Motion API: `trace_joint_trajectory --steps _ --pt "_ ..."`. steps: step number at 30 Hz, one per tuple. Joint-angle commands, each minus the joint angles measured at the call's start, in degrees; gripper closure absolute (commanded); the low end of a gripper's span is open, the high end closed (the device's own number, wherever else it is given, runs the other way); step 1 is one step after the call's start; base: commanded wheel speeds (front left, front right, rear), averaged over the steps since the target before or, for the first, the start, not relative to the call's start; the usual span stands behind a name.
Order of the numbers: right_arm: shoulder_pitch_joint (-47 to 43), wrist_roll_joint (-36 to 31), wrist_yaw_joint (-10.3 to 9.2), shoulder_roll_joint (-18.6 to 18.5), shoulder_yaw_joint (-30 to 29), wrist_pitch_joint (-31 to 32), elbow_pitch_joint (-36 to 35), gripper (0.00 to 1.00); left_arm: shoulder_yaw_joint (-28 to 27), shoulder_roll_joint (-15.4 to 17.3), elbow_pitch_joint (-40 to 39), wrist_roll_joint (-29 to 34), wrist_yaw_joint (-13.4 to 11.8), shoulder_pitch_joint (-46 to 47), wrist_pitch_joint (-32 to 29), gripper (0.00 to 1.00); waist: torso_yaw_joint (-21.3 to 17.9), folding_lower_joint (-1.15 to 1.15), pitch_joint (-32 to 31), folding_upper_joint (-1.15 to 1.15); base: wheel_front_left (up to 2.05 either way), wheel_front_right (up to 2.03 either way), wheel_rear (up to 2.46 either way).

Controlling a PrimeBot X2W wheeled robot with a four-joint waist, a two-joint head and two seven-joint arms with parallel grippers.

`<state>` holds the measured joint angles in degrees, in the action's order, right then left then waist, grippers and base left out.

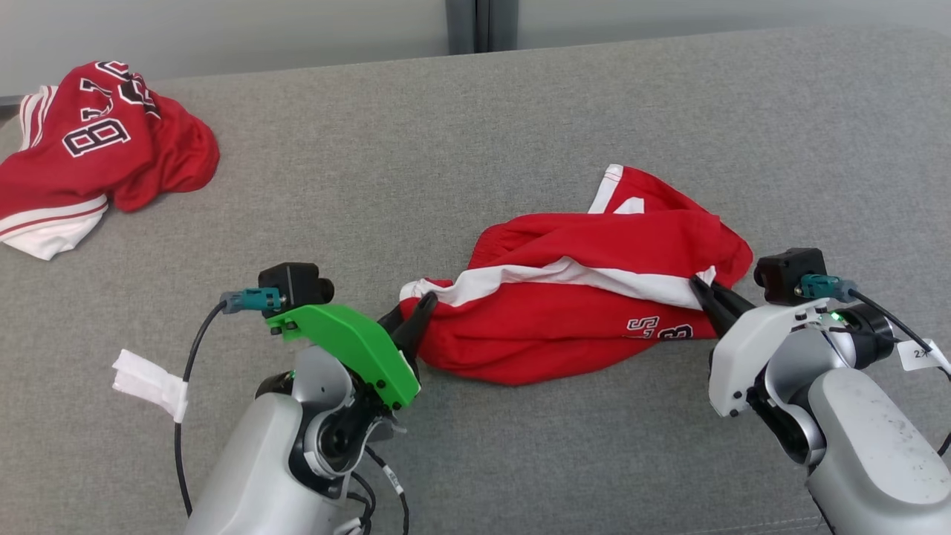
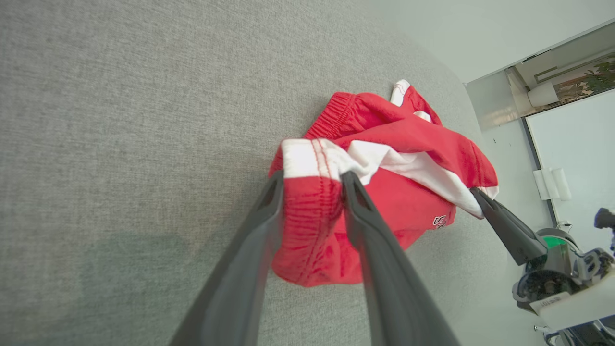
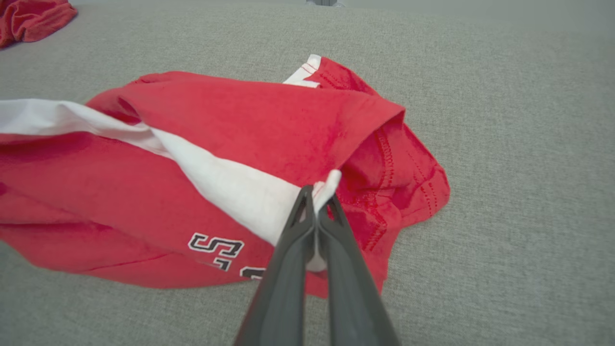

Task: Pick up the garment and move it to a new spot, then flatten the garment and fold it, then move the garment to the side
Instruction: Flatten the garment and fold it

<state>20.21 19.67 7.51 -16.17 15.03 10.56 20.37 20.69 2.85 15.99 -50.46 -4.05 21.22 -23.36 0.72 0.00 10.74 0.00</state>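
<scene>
Garment (image 1: 565, 327) soft, light, limp: right gripper (image 3: 318, 194) jaws clamped on its white right hem, left gripper (image 2: 312, 180) jaws part-open astride the left hem.

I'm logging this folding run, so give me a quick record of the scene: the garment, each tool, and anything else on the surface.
garment: red with a white stripe, crumpled, spanning between the two tools on the grey surface
left tool: jaws apart on either side of the bunched waistband end; firm grip not clear
right tool: shut on the white stripe at the other end
other item: second red garment, crumpled, far left, apart from both tools
fold status: not yet flattened or folded
</scene>
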Motion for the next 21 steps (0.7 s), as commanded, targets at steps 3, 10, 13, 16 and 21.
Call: trace_joint_trajectory --steps 3,10,13,16,21 --pt "-0.74 -0.33 -0.03 0.12 0.32 -0.26 -0.27 1.00 -0.43 0.13 0.73 -2.24 -0.66 1.61 1.74 0.51 -0.33 0.00 -0.02 0.00 0.00 0.00 0.00" --pt "-1.17 -0.35 -0.03 0.24 0.81 -0.78 -0.43 1.00 0.11 0.13 3.35 -3.77 -0.44 2.38 6.11 1.00 -0.96 0.00 -0.21 0.00 0.00 0.00 0.00" --pt "-1.42 -0.53 -0.03 0.26 0.60 -1.79 -0.73 1.00 0.24 0.12 3.87 -4.14 0.37 2.23 8.78 1.00 -1.00 0.00 -0.57 0.00 0.00 0.00 0.00" --pt "-1.79 -1.00 -0.03 0.36 -0.49 -3.80 -1.75 1.00 0.20 0.12 4.02 -3.45 1.31 2.20 12.06 1.00 -0.93 0.00 -1.34 0.00 0.00 0.00 0.00" --pt "-2.06 -1.92 -0.03 0.85 -3.72 -7.58 -5.22 1.00 -0.37 0.34 2.23 -2.03 2.72 2.06 16.79 1.00 -1.03 0.00 -3.24 0.00 0.00 0.00 0.00"
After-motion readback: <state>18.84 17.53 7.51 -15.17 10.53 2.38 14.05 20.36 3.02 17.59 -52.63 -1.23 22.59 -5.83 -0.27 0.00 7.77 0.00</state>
